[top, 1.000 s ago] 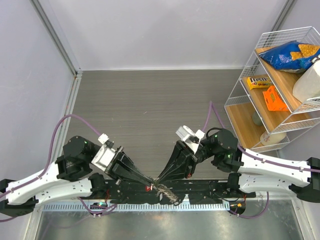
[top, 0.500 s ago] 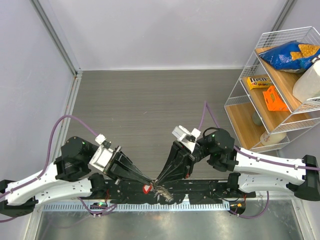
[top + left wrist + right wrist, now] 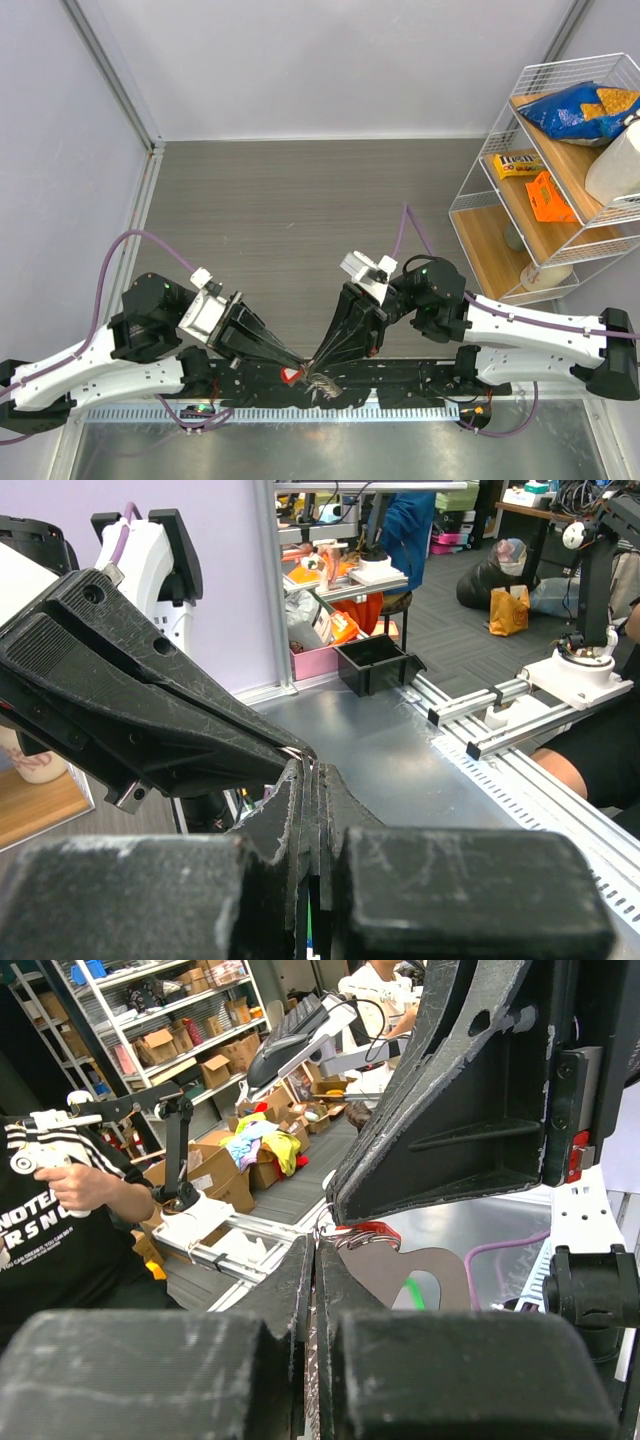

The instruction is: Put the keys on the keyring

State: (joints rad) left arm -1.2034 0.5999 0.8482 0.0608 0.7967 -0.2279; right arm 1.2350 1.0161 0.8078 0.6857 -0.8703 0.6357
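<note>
Threading appears underway: left fingers clamp the red key, right fingers pinch the keyring, both fully closed; next needs fine alignment.

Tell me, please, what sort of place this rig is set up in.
Probably a robotics lab or workshop: the right wrist view shows shelves packed with cardboard boxes and a person working a handheld control arm; the left wrist view shows another such arm on a stand.
</note>
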